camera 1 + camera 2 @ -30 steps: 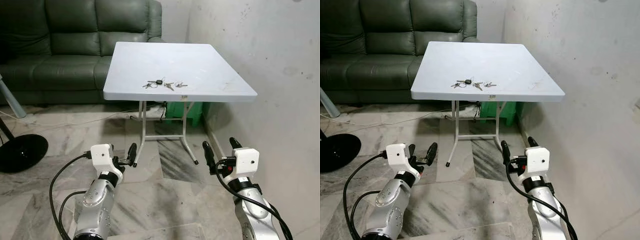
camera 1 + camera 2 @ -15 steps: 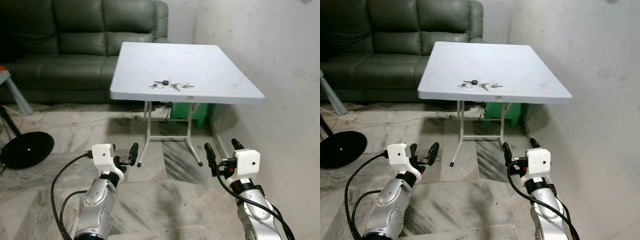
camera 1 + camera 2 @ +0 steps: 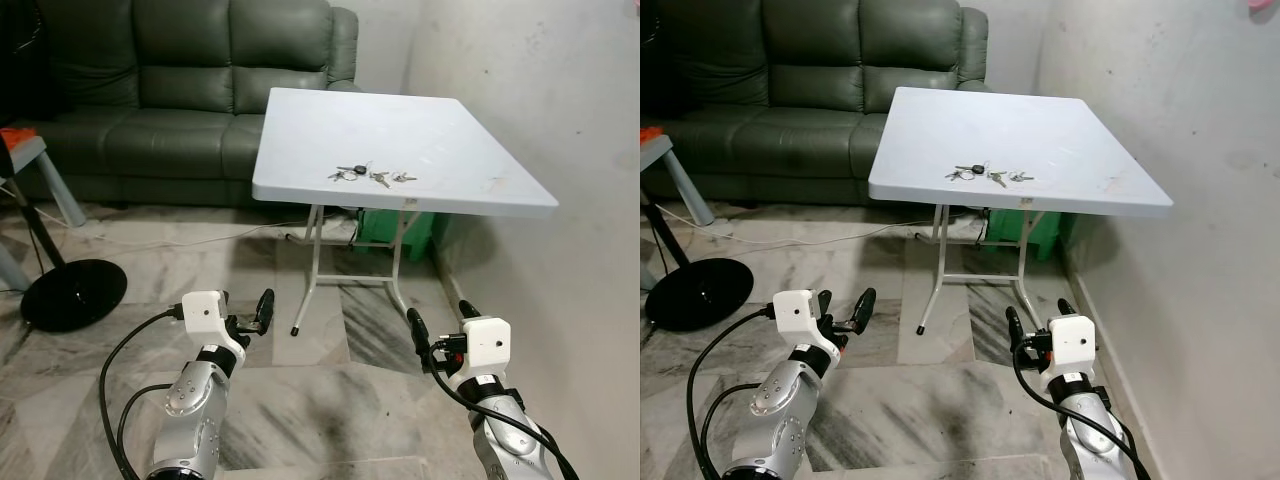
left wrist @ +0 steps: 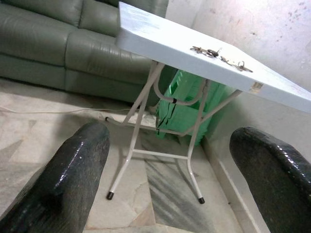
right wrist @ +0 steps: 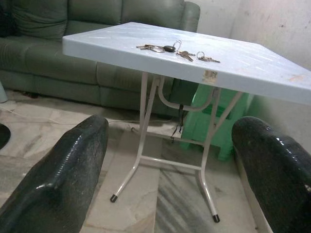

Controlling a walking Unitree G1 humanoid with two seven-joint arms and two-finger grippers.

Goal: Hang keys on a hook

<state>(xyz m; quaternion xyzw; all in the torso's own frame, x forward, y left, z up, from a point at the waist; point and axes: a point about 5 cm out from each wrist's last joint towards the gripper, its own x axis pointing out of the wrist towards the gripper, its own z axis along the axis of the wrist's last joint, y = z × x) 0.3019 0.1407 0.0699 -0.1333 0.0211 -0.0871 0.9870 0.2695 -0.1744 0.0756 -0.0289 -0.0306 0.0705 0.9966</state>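
Left eye view: I see keys point(image 3: 368, 176) near the white folding table's point(image 3: 470, 150) near edge; left gripper point(image 3: 247, 317) and right gripper point(image 3: 437, 333) hover low, fingers spread, empty.

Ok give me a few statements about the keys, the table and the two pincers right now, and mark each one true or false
1. The keys lie on the white table, near its front edge. True.
2. The left pincer is shut on the keys. False: it is open, empty, and low in front of the table.
3. The right pincer is open and holds nothing. True.
4. A red sofa stands behind the table. False: the sofa is dark green.
5. Something green sits under the table by the wall. True.
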